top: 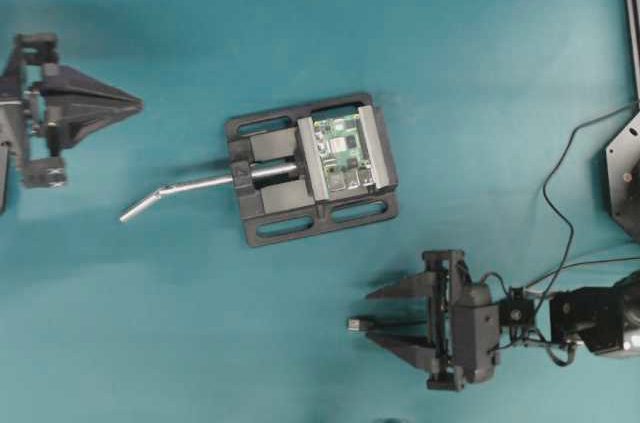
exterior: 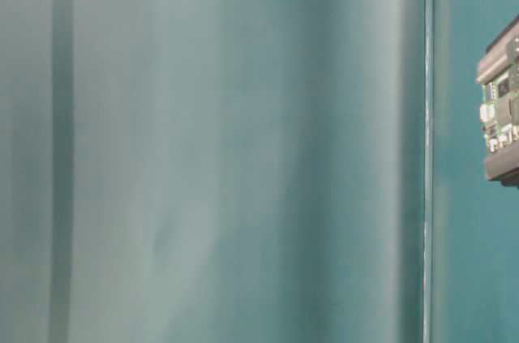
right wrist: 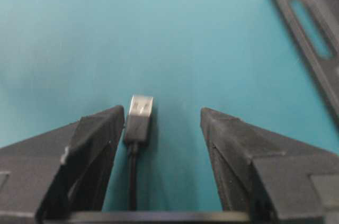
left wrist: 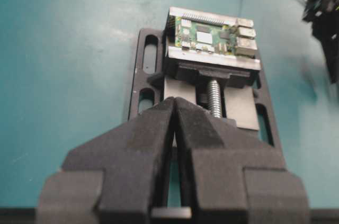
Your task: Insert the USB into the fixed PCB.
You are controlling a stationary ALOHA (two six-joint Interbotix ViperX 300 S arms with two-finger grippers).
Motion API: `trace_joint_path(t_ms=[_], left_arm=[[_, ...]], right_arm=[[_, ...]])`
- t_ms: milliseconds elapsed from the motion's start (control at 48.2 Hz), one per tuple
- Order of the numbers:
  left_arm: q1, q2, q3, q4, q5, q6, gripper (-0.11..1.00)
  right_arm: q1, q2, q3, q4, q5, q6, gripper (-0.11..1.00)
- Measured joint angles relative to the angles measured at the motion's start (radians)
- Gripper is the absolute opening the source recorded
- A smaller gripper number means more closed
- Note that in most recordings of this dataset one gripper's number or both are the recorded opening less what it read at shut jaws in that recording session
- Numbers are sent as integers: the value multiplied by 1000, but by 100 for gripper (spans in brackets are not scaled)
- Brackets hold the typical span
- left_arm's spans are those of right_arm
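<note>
The USB, a silver tip on a short dark body with a thin black cord, lies on the teal table between the spread fingers of my right gripper, close beside the left finger. From overhead the USB pokes out just past the fingertips of the open right gripper, below and right of the vise. The fixed PCB, green with silver port boxes, is clamped in the black vise. My left gripper is shut and empty at the far left, pointing at the PCB.
The vise's silver handle sticks out to the left across the table. In the right wrist view a corner of the vise base shows at top right. Black robot cables loop at the right edge. The table-level view shows only the PCB's edge.
</note>
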Motion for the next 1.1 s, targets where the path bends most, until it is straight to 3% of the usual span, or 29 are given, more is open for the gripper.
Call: trace_joint_path(t_ms=[332,539,954,1100], left_arm=[[0,-331,91,0,132,-2,0],[0,-471,107,0,244,-2,0],[2,-485,120,0,276,-2,-1],[3,-483,120,0,276,-2,-1]], right_arm=[[3,34,-20,2,11,5,65],[15,55,-23,34,11,5,65],[37,69,-37,75,31,6,64],[43,72,-43,83,34,6,56]])
